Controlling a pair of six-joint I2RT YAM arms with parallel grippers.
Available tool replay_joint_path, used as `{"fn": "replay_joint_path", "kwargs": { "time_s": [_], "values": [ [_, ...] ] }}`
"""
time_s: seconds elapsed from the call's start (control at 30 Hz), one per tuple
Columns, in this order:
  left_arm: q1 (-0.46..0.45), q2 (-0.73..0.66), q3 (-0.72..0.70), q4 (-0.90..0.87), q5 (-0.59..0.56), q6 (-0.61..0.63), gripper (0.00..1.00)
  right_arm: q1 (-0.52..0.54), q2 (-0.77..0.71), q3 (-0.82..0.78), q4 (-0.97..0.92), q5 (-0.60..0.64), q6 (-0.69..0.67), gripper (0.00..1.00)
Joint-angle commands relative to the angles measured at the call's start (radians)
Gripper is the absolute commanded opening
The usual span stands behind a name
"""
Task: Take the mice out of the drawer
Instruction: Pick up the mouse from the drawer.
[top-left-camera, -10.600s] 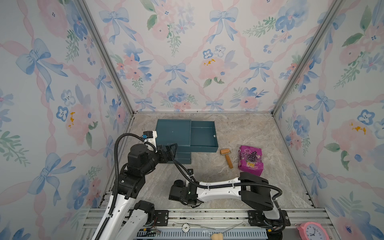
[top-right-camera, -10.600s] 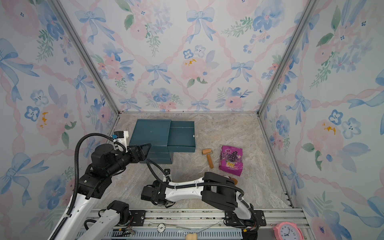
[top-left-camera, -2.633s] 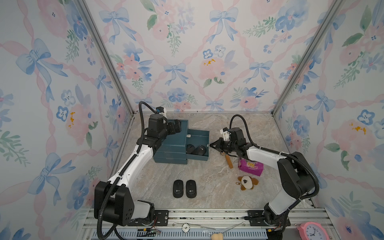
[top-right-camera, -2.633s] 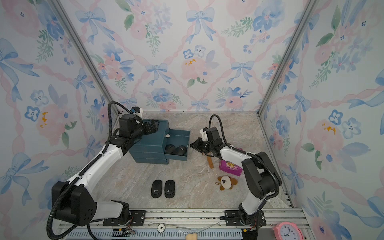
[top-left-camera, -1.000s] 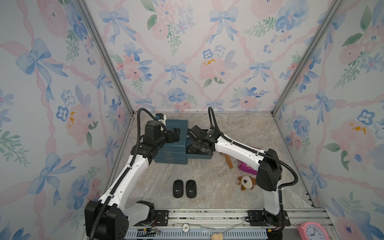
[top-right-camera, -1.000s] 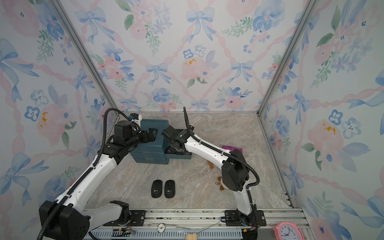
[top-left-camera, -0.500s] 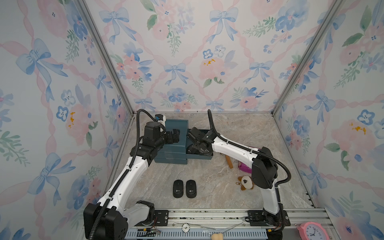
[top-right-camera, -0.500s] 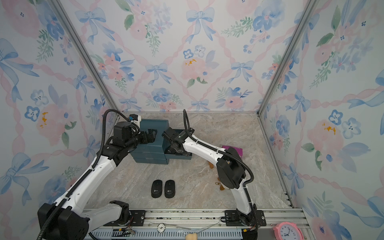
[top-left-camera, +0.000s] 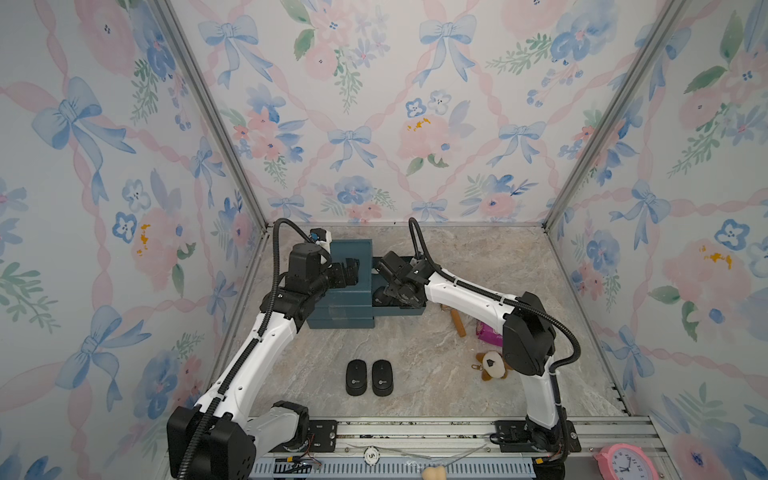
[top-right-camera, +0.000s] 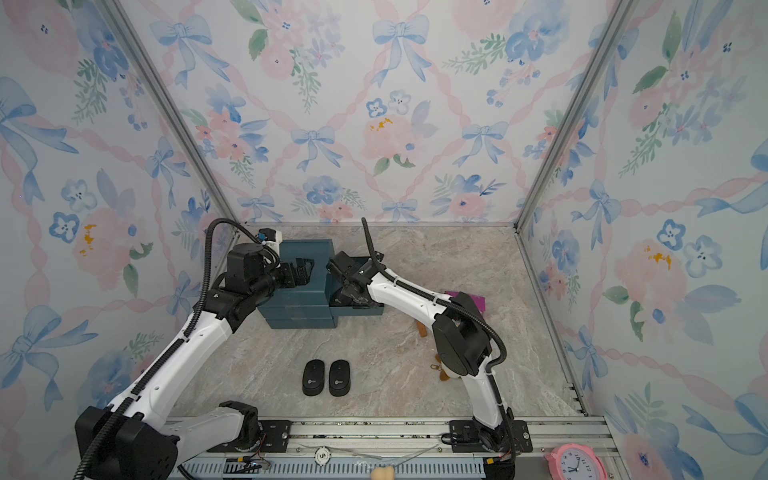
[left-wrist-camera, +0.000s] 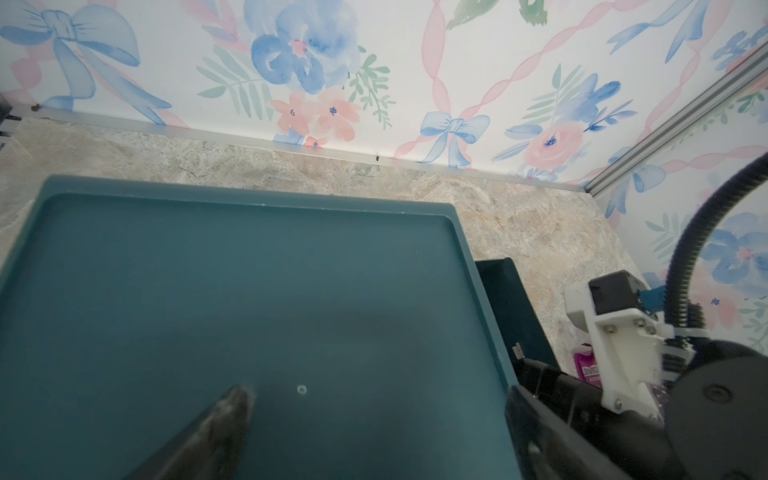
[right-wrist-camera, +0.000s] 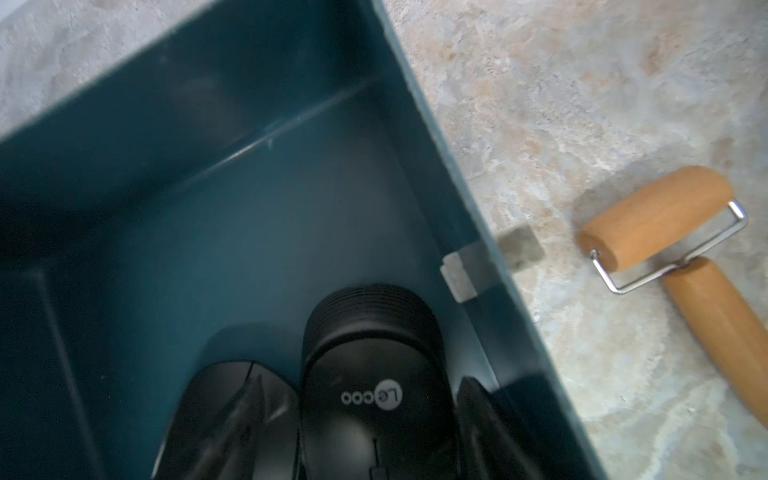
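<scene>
A teal cabinet (top-left-camera: 349, 299) has its drawer (top-left-camera: 399, 311) pulled out to the right. My right gripper (right-wrist-camera: 361, 386) is down inside the drawer (right-wrist-camera: 124, 124) and open. Its fingers straddle a black mouse (right-wrist-camera: 370, 374) with a white round logo without closing on it. A second black mouse (right-wrist-camera: 224, 399) lies beside it, partly under one finger. Two more black mice (top-left-camera: 354, 377) (top-left-camera: 382, 377) lie side by side on the table near the front. My left gripper (left-wrist-camera: 376, 395) hovers open and empty over the cabinet top (left-wrist-camera: 249, 291).
A wooden roller (right-wrist-camera: 656, 224) lies on the marble table just right of the drawer. A pink packet (top-left-camera: 488, 332) and a plush keychain (top-left-camera: 492, 363) sit beyond it by my right arm's elbow. A pink clock (top-left-camera: 623, 459) stands at the front right rail.
My right gripper has swung from beside the roller into the drawer and settled over the logo mouse. The left gripper has drawn back a little over the cabinet top.
</scene>
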Motion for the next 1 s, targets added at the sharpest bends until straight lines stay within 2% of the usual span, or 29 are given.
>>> {"fn": "replay_joint_path", "kwargs": {
  "time_s": [0.0,0.2,0.4,0.63,0.77,0.97],
  "values": [
    [-0.002,0.027,-0.003,-0.062,-0.001,-0.006,0.98,-0.017,0.011,-0.029,-0.07,-0.045,-0.071,0.74],
    [-0.002,0.038,0.009,-0.061,-0.002,-0.01,0.98,-0.026,0.058,-0.037,0.034,-0.144,-0.128,0.7],
    [-0.002,0.033,0.012,-0.061,-0.01,-0.009,0.98,-0.029,0.073,0.004,0.047,-0.152,-0.162,0.56],
    [-0.001,0.022,0.011,-0.063,-0.014,-0.009,0.98,-0.028,-0.071,0.001,0.034,-0.045,-0.227,0.38],
    [-0.001,0.015,0.013,-0.072,0.004,-0.009,0.98,-0.021,-0.184,-0.01,0.019,0.023,-0.28,0.36],
    [0.002,0.007,0.035,-0.113,0.032,-0.009,0.98,-0.01,-0.349,-0.081,0.011,0.042,-0.335,0.36]
  ]
}}
